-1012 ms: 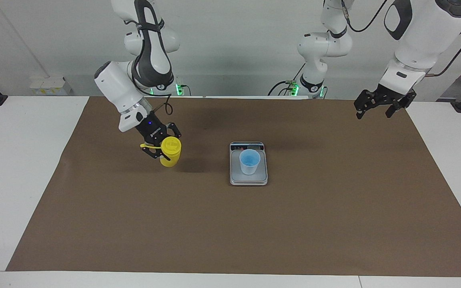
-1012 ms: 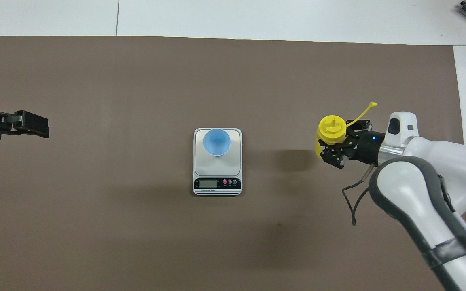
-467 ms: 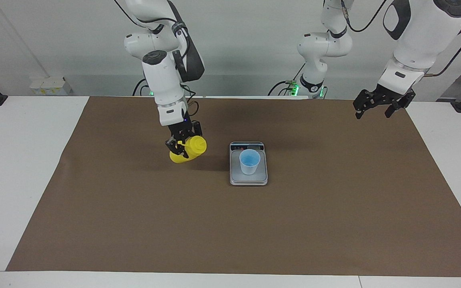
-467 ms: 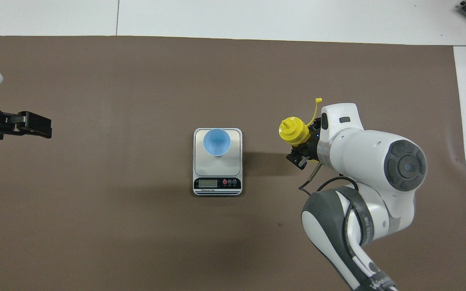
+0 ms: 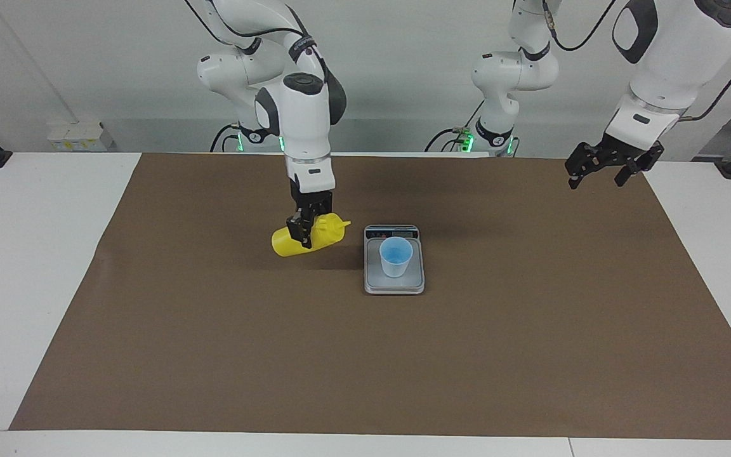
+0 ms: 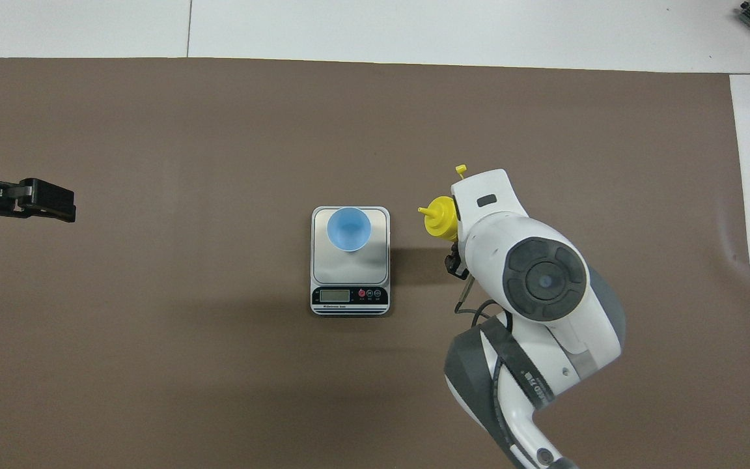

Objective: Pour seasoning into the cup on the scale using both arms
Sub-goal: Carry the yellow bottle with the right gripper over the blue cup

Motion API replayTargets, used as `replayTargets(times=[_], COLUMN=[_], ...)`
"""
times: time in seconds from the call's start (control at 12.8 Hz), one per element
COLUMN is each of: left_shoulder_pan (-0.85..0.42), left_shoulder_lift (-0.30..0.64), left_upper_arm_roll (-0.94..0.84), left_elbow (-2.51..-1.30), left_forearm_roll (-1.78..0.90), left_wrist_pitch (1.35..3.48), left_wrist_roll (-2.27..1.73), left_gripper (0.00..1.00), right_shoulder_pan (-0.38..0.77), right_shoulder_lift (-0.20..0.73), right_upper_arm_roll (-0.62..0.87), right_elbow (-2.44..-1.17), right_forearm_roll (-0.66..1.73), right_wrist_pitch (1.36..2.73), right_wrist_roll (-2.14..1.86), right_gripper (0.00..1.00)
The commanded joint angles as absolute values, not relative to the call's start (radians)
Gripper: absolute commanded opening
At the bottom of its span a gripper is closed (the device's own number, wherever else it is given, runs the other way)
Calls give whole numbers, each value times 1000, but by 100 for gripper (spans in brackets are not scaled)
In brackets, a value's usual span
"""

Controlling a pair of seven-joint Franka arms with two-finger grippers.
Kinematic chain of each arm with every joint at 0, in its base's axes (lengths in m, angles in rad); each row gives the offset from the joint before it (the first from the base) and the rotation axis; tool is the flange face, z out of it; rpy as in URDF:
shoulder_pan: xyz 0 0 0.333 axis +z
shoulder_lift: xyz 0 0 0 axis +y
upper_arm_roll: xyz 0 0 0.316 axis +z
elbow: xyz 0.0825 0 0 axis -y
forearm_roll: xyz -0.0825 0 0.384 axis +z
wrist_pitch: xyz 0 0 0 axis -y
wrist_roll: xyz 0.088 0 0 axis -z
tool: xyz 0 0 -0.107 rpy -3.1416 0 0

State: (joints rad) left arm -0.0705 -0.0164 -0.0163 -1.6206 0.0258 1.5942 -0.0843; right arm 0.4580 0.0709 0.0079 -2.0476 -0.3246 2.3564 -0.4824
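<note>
My right gripper (image 5: 307,232) is shut on the yellow seasoning bottle (image 5: 286,244) and holds it low over the mat, beside the scale toward the right arm's end. The bottle lies tipped almost flat, its nozzle (image 5: 344,224) pointing at the scale and stopping short of it. In the overhead view the bottle's top (image 6: 441,218) shows and the arm hides the gripper. The light blue cup (image 5: 396,256) (image 6: 348,228) stands upright on the silver scale (image 5: 395,286) (image 6: 349,268). My left gripper (image 5: 613,169) (image 6: 46,200) is open and empty, raised over the mat's edge at the left arm's end.
A brown mat (image 5: 403,368) covers most of the white table (image 5: 35,266). The scale's dark display strip (image 6: 349,296) faces the robots.
My right arm has swung the bottle toward the scale and tipped it from near upright to almost flat, nozzle toward the cup. The left gripper has barely moved.
</note>
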Motion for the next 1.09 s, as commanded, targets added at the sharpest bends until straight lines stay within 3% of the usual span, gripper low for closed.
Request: replayTargets(times=[0.0,0.47,0.7,1.01], left_shoulder_pan=[-71,-71,-71,-71], left_shoulder_lift=[-44,-44,-44,-44], left_upper_arm_roll=[-15,-15,-15,-15], left_elbow=[-1647,-1647,-1647,-1647], left_forearm_roll=[43,43,43,43], left_wrist_pitch=[1591,1591,1591,1591], left_wrist_roll=[-92,-92,-92,-92], left_gripper=[100,100,100,100], right_shoulder_pan=[492,555,568,580], right_shoulder_lift=[94,124,132,167], right_upper_arm_roll=[8,9,9,9], right_elbow=[-2014,-2017,-2020,-1977], right_forearm_roll=[-472,-782,-909,-1013], right_wrist_pitch=[2332,2335,2338,2309], right_wrist_roll=[-433,-388,-387,-325], right_gripper=[29,18,0,0])
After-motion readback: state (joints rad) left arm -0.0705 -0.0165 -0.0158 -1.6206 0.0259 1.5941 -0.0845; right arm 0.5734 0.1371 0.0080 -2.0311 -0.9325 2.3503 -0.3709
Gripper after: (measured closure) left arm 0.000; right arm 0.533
